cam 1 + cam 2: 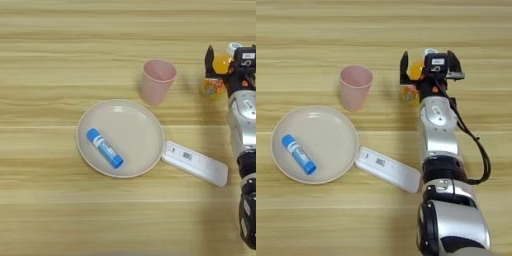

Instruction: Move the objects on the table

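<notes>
A small orange-drink bottle (pixel 415 72) with a white cap stands upright at the right of the table (pixel 316 30). My right gripper (pixel 429 62) is over it, open, its two black fingers set wide apart. The bottle stands just inside the left finger (pixel 404 63), and the gripper's body hides part of it. A pink plastic cup (pixel 355 86) stands upright to the left of the bottle, clear of the gripper. A flat white remote-like device (pixel 388 170) lies at an angle nearer the front, beside my silver forearm (pixel 438 135).
A round cream plate (pixel 328 137) lies at the left, touching the remote's left end. A blue glue-stick-like tube (pixel 299 154) lies in it. My forearm runs from the bottom edge up along the right side.
</notes>
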Motion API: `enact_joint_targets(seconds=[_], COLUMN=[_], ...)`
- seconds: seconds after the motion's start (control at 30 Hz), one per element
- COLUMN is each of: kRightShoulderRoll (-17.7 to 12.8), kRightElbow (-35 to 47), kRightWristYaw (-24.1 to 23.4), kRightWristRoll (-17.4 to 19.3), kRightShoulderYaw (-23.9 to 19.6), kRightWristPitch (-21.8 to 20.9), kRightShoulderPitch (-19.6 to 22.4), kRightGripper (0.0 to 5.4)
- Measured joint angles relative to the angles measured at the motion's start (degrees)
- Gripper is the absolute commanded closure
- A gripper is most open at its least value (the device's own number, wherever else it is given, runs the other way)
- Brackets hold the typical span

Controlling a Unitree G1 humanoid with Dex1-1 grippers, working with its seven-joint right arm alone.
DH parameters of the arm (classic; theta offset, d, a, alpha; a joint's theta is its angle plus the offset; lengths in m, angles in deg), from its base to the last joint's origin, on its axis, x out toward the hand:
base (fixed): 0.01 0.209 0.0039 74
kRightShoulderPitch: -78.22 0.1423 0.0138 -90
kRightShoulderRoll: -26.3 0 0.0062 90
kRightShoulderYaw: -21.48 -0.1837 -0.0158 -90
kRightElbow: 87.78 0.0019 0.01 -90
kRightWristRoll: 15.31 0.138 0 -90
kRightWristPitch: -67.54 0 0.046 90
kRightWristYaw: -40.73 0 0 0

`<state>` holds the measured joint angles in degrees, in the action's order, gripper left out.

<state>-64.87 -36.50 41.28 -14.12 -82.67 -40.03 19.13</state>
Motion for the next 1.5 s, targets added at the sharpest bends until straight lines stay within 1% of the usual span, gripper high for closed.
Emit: enact_joint_targets(seconds=[0.17, 0.37, 0.5, 0.53, 0.57, 0.6, 0.73, 1.07, 1.13, 1.27, 1.37, 1.5], kRightShoulderRoll=[-0.1, -0.4, -0.4, -0.4, -0.4, -0.5, -0.7, -0.8, -0.8, -0.8, -0.6, -0.4], kRightElbow=[-2.9, -7.2, -11.4, -12.1, -12.8, -13.2, -13.5, -13.0, -11.7, -4.1, 2.3, 8.3], kRightWristYaw=[-0.1, 0.0, 1.3, 1.5, 2.1, 2.4, 2.4, 2.4, 2.8, 6.2, 8.8, 11.2], kRightWristRoll=[0.1, 0.2, 1.4, 2.2, 2.6, 2.8, 3.2, 3.3, 3.5, 4.7, 5.3, 6.4], kRightShoulderYaw=[0.0, 0.0, -0.4, -0.6, -0.9, -1.2, -1.3, -1.3, -1.3, -1.2, -0.8, -0.3], kRightWristPitch=[-0.2, -0.3, 1.2, 2.0, 2.2, 2.3, 2.3, 2.3, 2.6, 3.9, 6.6, 10.0], kRightShoulderPitch=[0.5, 2.5, 3.4, 4.1, 4.7, 4.7, 4.8, 4.6, 4.1, 1.1, -3.0, -7.7], kRightGripper=[0.03, 0.03, 0.51, 0.72, 1.06, 1.25, 1.77, 1.85, 1.85, 1.85, 1.85, 1.85])
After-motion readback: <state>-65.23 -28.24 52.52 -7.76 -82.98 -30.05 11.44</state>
